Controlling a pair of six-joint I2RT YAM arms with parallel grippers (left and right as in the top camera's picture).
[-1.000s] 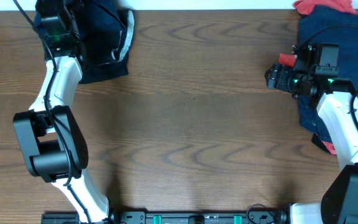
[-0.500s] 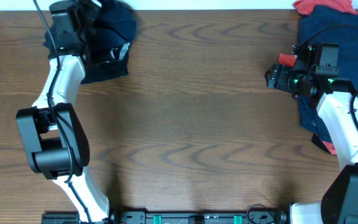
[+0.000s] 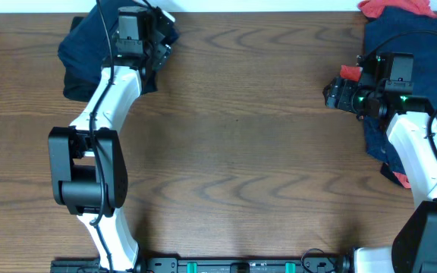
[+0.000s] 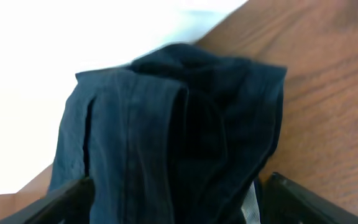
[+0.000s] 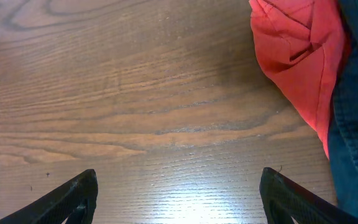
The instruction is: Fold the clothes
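A bunched dark navy garment [image 3: 86, 57] lies at the table's back left corner. My left gripper [image 3: 158, 42] hovers over its right end. In the left wrist view the navy fabric [image 4: 166, 124] fills the space between the two wide-spread fingers [image 4: 73, 196] of the left gripper [image 4: 179, 183], which stands open; a bit of pale grey band [image 4: 248, 208] shows by the right finger. My right gripper [image 3: 332, 95] is open over bare wood, left of a heap of navy clothes [image 3: 431, 68]. A red-orange piece [image 5: 297, 56] lies just behind the right gripper [image 5: 179, 177].
More red-orange cloth [image 3: 397, 7] tops the right heap at the back edge, and a red scrap [image 3: 400, 179] peeks from under it near the right arm. The back edge of the table [image 3: 241, 14] runs right behind the left garment.
My left arm has swung rightward along the back edge and its jaws have opened wide. The navy garment has shifted into a bunched heap. The right arm has not moved.
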